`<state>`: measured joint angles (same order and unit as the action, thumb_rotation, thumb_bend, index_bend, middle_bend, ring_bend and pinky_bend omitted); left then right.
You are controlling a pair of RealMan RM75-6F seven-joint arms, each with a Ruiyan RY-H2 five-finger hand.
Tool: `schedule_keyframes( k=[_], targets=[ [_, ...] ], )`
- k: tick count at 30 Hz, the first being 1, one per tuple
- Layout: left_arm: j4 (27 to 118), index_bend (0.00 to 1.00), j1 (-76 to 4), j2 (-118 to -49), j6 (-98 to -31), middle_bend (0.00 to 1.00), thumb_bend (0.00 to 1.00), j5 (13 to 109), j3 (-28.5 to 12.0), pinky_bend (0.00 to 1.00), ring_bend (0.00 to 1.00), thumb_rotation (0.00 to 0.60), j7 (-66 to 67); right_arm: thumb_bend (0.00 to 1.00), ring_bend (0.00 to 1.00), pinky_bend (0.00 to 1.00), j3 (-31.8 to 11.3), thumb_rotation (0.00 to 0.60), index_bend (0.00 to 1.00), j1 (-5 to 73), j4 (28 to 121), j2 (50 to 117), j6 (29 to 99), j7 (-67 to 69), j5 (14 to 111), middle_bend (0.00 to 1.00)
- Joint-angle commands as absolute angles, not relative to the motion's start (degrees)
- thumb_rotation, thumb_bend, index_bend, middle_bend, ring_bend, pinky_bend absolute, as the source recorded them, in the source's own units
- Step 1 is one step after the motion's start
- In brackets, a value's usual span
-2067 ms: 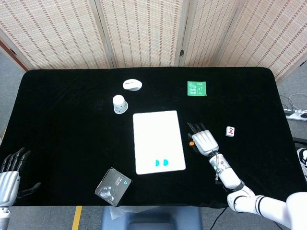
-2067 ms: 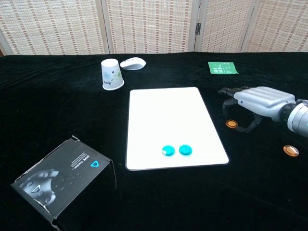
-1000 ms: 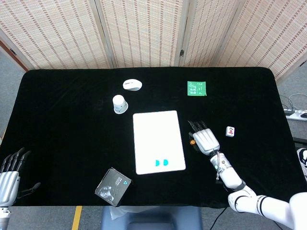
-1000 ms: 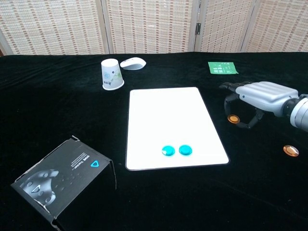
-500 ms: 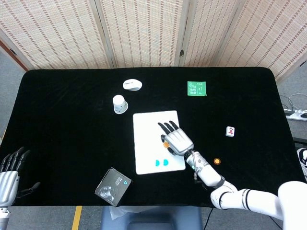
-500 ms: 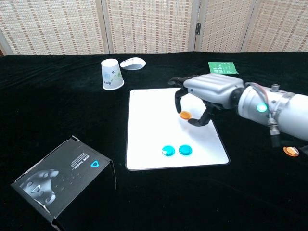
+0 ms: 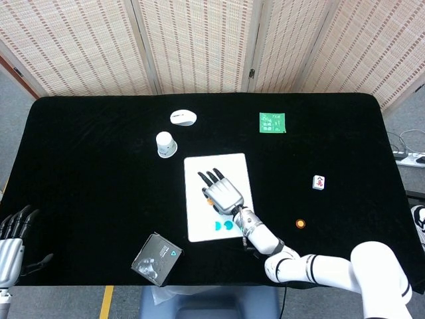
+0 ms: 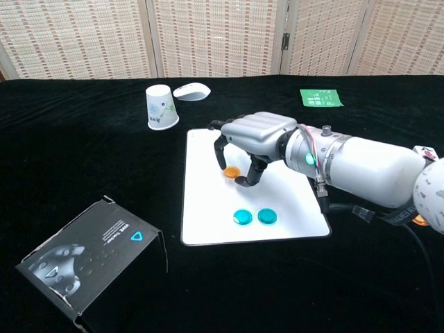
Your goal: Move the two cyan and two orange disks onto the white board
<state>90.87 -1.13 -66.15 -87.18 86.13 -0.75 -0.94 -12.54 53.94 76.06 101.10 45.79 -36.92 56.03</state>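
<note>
Nearest the robot, just in front of the right hand (image 8: 253, 135), 2 cyan disks (image 8: 254, 216) lie side by side on the white board (image 8: 208, 215), both already placed. The hand is curled over the board's middle w/ an orange disk (image 8: 232, 171) pinched between thumb and a fingertip, held at or just above the board surface; can't tell if it touches. Change: 2 s ago that disk lay on the black cloth off to the right of the board w/ the hand closing on it, so it's been lifted and carried leftward over the board; likely next is release, making 3 of 4 done. 2nd orange disk (image 7: 300, 224) sits on the cloth well right of the hand, not yet moved. Count: 2 cyan, 2 orange, 1 board. Left hand (image 7: 9, 242) rests idle far left at table edge, fingers spread, empty. Beyond the hand: paper cup (image 8: 160, 107), computer mouse (image 8: 191, 91), green card (image 8: 320, 97)
</note>
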Motion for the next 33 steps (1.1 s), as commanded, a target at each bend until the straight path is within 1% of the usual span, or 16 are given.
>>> schedule_keyframes(
  k=[1, 4, 5, 8, 12, 13, 14, 16, 17, 20, 25, 29, 33],
  targets=[
    [90.7, 0.09, -1.1, -66.2, -87.1, 0.00, 0.19, 86.0, -0.7, 0.00, 0.01, 0.600, -1.1, 0.42, 0.00, 0.00, -12.0, 0.600, 0.42, 54.4, 75.6, 101.2, 46.0, -37.8, 55.0, 0.00],
    [90.5, 0.09, -1.1, -66.3, -87.1, 0.00, 0.19, 86.1, -0.7, 0.00, 0.01, 0.600, -1.2, 0.42, 0.00, 0.00, -11.6, 0.600, 0.31, 54.6, 75.9, 100.9, 46.1, -37.9, 54.4, 0.00],
    [90.5, 0.09, -1.1, -66.3, -87.1, 0.00, 0.19, 86.1, -0.8, 0.00, 0.01, 0.600, -1.2, 0.42, 0.00, 0.00, -11.5, 0.600, 0.26, 54.5, 76.0, 100.7, 46.3, -37.8, 54.4, 0.00],
    [90.5, 0.09, -1.2, -66.3, -87.1, 0.00, 0.19, 86.2, -0.8, 0.00, 0.01, 0.600, -1.2, 0.42, 0.00, 0.00, -11.1, 0.600, 0.17, 54.0, 77.2, 99.6, 47.3, -36.7, 55.1, 0.00],
    [90.5, 0.09, -1.4, -66.4, -87.0, 0.00, 0.19, 86.3, -0.9, 0.00, 0.01, 0.600, -1.4, 0.42, 0.00, 0.00, -10.0, 0.600, 0.17, 51.4, 80.7, 96.0, 50.9, -34.2, 58.2, 0.00],
    [90.5, 0.09, -1.4, -66.4, -86.9, 0.00, 0.19, 86.4, -0.9, 0.00, 0.01, 0.600, -1.3, 0.42, 0.00, 0.00, -9.6, 0.600, 0.18, 50.5, 81.7, 94.7, 51.9, -33.5, 59.1, 0.00],
    [90.5, 0.09, -1.5, -66.4, -86.8, 0.00, 0.19, 86.4, -0.9, 0.00, 0.01, 0.600, -1.3, 0.42, 0.00, 0.00, -9.1, 0.600, 0.21, 49.5, 82.7, 93.4, 53.0, -32.7, 60.1, 0.00],
    [90.6, 0.09, -1.7, -66.5, -86.8, 0.00, 0.19, 86.6, -1.0, 0.00, 0.01, 0.600, -1.3, 0.42, 0.00, 0.00, -7.3, 0.600, 0.28, 46.7, 85.6, 89.5, 55.6, -30.6, 62.8, 0.00],
    [90.7, 0.09, -1.7, -66.5, -86.8, 0.00, 0.19, 86.6, -1.0, 0.00, 0.01, 0.600, -1.3, 0.42, 0.00, 0.00, -6.6, 0.600, 0.29, 45.6, 86.6, 88.0, 56.6, -29.7, 63.8, 0.00],
    [91.0, 0.09, -1.9, -66.4, -86.8, 0.00, 0.19, 86.9, -1.1, 0.00, 0.01, 0.600, -1.1, 0.42, 0.00, 0.00, -3.8, 0.600, 0.30, 41.7, 89.7, 83.2, 60.2, -26.8, 67.5, 0.00],
    [91.9, 0.09, -2.2, -66.1, -86.9, 0.00, 0.19, 87.6, -1.1, 0.00, 0.01, 0.600, -0.3, 0.42, 0.00, 0.00, 1.1, 0.600, 0.30, 35.1, 92.3, 77.2, 66.2, -20.8, 73.9, 0.00],
    [92.8, 0.09, -2.5, -66.0, -87.0, 0.00, 0.19, 88.2, -1.1, 0.00, 0.01, 0.600, 0.4, 0.42, 0.00, 0.00, 4.7, 0.600, 0.31, 30.7, 91.9, 75.1, 69.8, -17.1, 78.3, 0.00],
    [93.3, 0.09, -2.8, -65.9, -86.7, 0.00, 0.19, 88.3, -1.1, 0.00, 0.01, 0.600, 1.0, 0.42, 0.00, 0.00, 7.1, 0.600, 0.32, 26.7, 89.9, 74.7, 72.4, -14.2, 80.7, 0.00]
  ],
)
